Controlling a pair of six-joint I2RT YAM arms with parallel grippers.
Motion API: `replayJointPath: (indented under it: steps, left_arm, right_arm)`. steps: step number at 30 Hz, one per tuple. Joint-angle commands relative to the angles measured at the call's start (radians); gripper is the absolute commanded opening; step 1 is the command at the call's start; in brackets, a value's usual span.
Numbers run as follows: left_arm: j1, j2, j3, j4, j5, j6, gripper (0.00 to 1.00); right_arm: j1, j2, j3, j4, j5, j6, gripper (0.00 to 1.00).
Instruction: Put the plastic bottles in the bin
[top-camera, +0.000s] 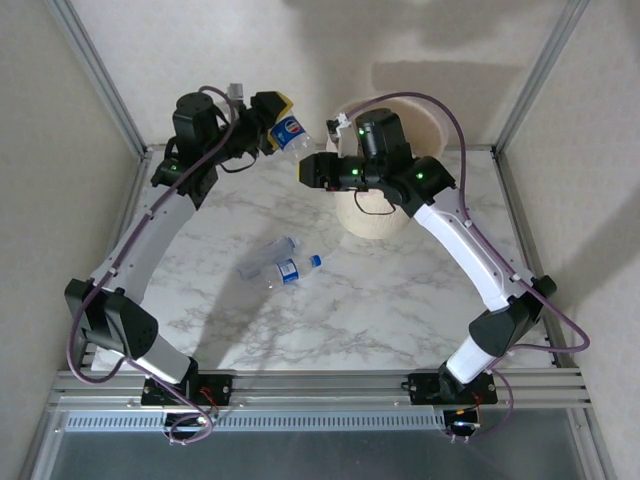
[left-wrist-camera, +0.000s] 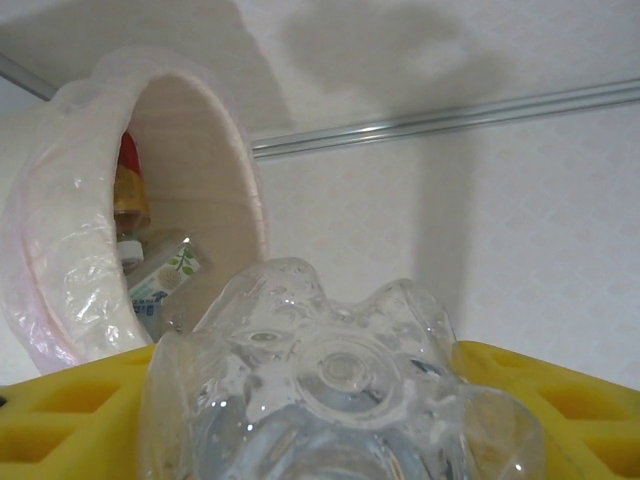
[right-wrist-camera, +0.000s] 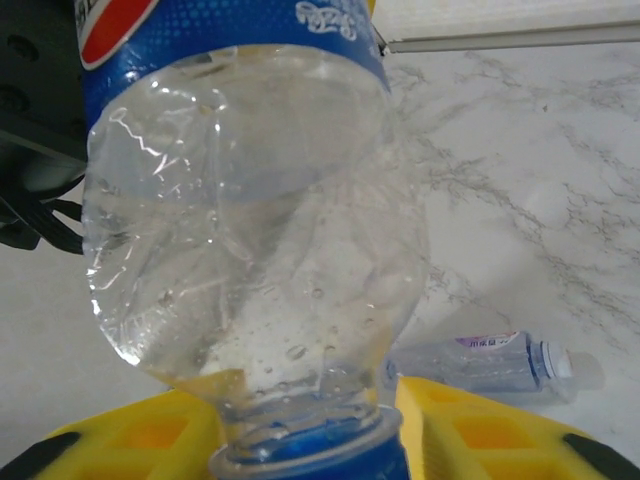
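Holding blue-labelled bottle (top-camera: 288, 132) aloft beside bin (top-camera: 378, 222)

Clamps bottle's base in left gripper (left-wrist-camera: 330, 420), mid-air just left of bin. Brackets its blue cap (right-wrist-camera: 310, 458) with right gripper (right-wrist-camera: 310, 440); cannot tell whether pinched. Shows two other bottles (top-camera: 290, 270) lying together on tabletop (top-camera: 400, 300).

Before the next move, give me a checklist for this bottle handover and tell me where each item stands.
1. Grip of left pincer on the Pepsi bottle, held off the table: ok.
2. Neck of that bottle sits between the fingers of the right pincer: ok.
3. Firm hold by the right pincer: cannot tell.
4. Open bin close beside the handover: ok.
5. The two loose bottles on the table lie apart from both arms: ok.
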Motion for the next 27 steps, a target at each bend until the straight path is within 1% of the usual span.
replayJointPath:
  steps: [1,5,6,7,8,9,10,14,18,21,27]
  left_arm:
    - [-0.012,0.010,0.042,-0.012,0.033,0.028,0.65]
    - [-0.014,0.020,0.046,-0.015,0.035,0.037,0.65]
    - [-0.014,0.021,0.047,-0.016,0.037,0.041,0.68]
    - [-0.016,0.021,0.049,-0.016,0.033,0.047,0.74]
    - [-0.016,0.018,0.054,-0.024,0.025,0.057,0.83]
    - [-0.014,0.018,0.065,-0.046,0.007,0.076,0.94]
    - [-0.015,0.017,0.080,-0.072,-0.013,0.100,0.99]
    - [-0.015,0.024,0.194,-0.262,-0.143,0.258,1.00]
    - [-0.015,-0.004,0.254,-0.398,-0.321,0.413,1.00]
    - [-0.016,-0.039,0.242,-0.455,-0.436,0.505,0.99]
    - [-0.035,-0.087,0.143,-0.532,-0.570,0.637,0.99]
  right_arm:
    - [-0.005,0.016,0.045,0.020,-0.010,-0.011,0.38]
    - [-0.005,0.020,0.062,0.020,-0.003,-0.016,0.27]
    - [-0.005,0.019,0.063,0.019,0.002,-0.019,0.25]
    - [-0.005,0.015,0.063,0.019,0.010,-0.019,0.24]
    - [-0.005,0.011,0.064,0.015,0.025,-0.020,0.24]
    - [-0.005,0.007,0.065,0.009,0.044,-0.023,0.23]
    - [-0.006,0.003,0.069,0.002,0.068,-0.025,0.22]
    - [-0.027,-0.013,0.097,-0.043,0.198,-0.018,0.20]
    - [-0.069,-0.005,0.159,-0.117,0.308,-0.013,0.20]
    - [-0.114,0.036,0.230,-0.194,0.357,-0.010,0.19]
    - [-0.180,0.138,0.342,-0.279,0.376,-0.008,0.21]
